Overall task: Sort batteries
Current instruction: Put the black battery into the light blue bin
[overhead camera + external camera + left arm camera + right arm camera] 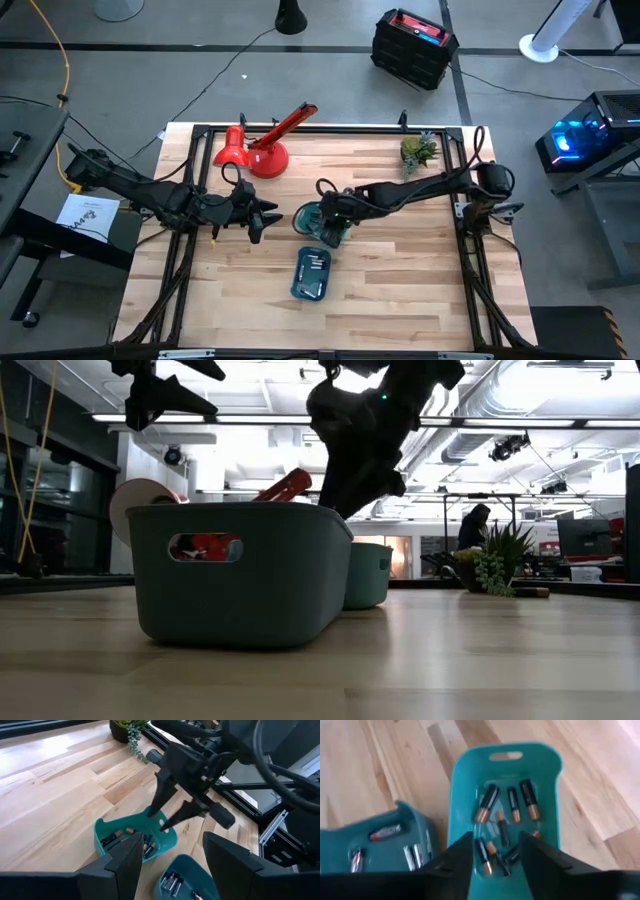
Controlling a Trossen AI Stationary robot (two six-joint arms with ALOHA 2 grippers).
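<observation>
The high view looks straight down on the whole bench (400, 290). The low view sits at bench-top level, close behind one teal tray (240, 570). The right wrist view looks down closely onto the two trays; the left one looks slantwise across the bench.

We see a grey concrete floor (200, 70) around the light wooden plank counter (400, 270), with a black and red crate (414, 45) and a yellow cable (55, 45) lying on it. Long bright ceiling lights (240, 420) and exposed white ducts (500, 400) hang overhead. Far back, we make out a person in dark clothes (473, 526) near a dark monitor (585, 538).
</observation>
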